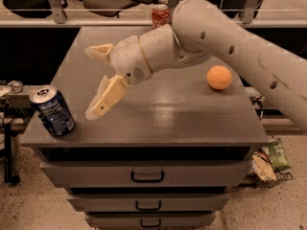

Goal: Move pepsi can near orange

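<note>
Camera view: pepsi can (53, 111) stands upright at the worktop's (172, 116) front-left corner, close to the edge and well apart from the orange (219, 77) on the right side. My gripper (94, 83) hangs over the worktop just right of the can, jaws spread wide, holding nothing. I judge this to be the approach. I'd come lower, bracket the can at mid-height and close gently, since a sideways nudge could tip it off the edge.

cabinet top (168, 116) bears pepsi can (52, 111), orange (219, 77), perhaps red can (160, 16); gripper (91, 83) over it.
</note>
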`<state>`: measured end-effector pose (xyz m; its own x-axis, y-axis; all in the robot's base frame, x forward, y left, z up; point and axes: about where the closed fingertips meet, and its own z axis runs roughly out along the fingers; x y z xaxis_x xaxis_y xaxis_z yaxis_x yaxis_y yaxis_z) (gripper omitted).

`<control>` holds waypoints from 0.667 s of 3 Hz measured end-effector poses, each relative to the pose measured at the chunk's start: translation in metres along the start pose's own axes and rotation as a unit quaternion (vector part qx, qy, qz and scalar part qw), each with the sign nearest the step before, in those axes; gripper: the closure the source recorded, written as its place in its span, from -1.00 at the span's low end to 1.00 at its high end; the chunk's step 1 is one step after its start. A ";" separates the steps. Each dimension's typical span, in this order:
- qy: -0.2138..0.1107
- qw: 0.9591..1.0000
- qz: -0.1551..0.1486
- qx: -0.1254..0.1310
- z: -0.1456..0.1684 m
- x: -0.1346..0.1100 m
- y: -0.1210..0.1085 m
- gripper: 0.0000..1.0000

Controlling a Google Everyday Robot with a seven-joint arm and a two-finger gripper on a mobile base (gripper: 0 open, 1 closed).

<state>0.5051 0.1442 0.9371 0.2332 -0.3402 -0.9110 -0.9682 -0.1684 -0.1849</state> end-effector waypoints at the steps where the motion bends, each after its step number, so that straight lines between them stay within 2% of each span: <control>1: -0.023 1.000 -0.001 -0.014 0.030 0.002 0.006 -1.00; 2: -0.043 0.999 -0.008 -0.030 0.059 0.000 0.012 -1.00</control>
<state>0.4884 0.1967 0.9130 0.2367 -0.2568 -0.9370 -0.9569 -0.2287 -0.1790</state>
